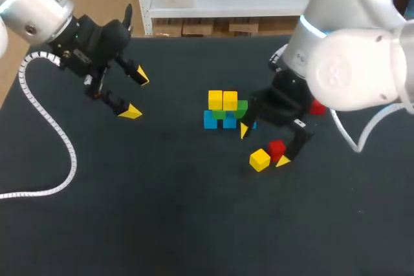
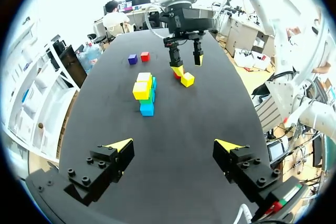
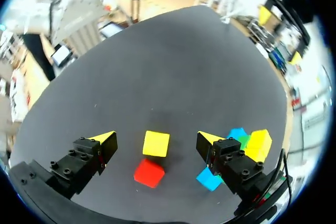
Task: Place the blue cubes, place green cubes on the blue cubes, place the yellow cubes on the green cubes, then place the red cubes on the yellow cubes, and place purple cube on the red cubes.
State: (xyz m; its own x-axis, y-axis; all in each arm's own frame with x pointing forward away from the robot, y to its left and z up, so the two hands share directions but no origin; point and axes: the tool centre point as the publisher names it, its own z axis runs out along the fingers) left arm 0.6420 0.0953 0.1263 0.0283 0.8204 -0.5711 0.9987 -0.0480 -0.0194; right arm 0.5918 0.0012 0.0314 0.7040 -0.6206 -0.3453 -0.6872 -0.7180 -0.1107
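A stack stands mid-table: blue cubes (image 1: 217,121) at the bottom, green cubes (image 1: 231,111) on them, two yellow cubes (image 1: 223,99) on top. My right gripper (image 1: 263,145) hangs open just right of the stack, over a loose yellow cube (image 1: 259,159) and a red cube (image 1: 276,148). In the right wrist view the yellow cube (image 3: 156,143) lies between the spread fingers, untouched, and the red cube (image 3: 149,172) lies closer to the wrist. My left gripper (image 1: 136,95) is open and empty at the far left. A purple cube (image 2: 133,59) and a second red cube (image 2: 145,56) sit beyond the stack (image 2: 145,92).
In the head view my right arm hides the purple cube and part of the second red cube (image 1: 317,108). A white ribbed cable (image 1: 48,127) from my left arm lies on the dark table (image 1: 162,211) at the left.
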